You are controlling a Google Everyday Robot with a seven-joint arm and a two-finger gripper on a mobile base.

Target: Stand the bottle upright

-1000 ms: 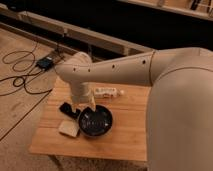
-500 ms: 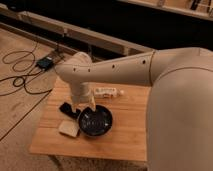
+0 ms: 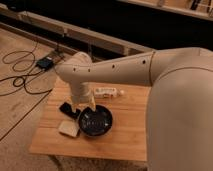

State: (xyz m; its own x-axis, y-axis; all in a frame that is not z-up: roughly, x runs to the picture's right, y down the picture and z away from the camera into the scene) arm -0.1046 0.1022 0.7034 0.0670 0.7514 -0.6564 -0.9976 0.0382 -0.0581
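The bottle [image 3: 106, 91] is small and white with a printed label. It lies on its side near the back of the wooden table [image 3: 127, 135], with its narrow cap [image 3: 121, 93] pointing right. My gripper [image 3: 83, 106] hangs at the end of the white arm [image 3: 115, 70]. It is just left of and in front of the bottle, over the back rim of a dark round bowl [image 3: 95, 121]. The gripper is apart from the bottle and holds nothing that I can see.
A flat black rectangular device [image 3: 67, 109] lies left of the bowl, with a pale flat object [image 3: 69, 128] in front of it. My arm's large white body fills the right side. Cables [image 3: 20, 80] and a small box [image 3: 45, 63] lie on the floor at the left.
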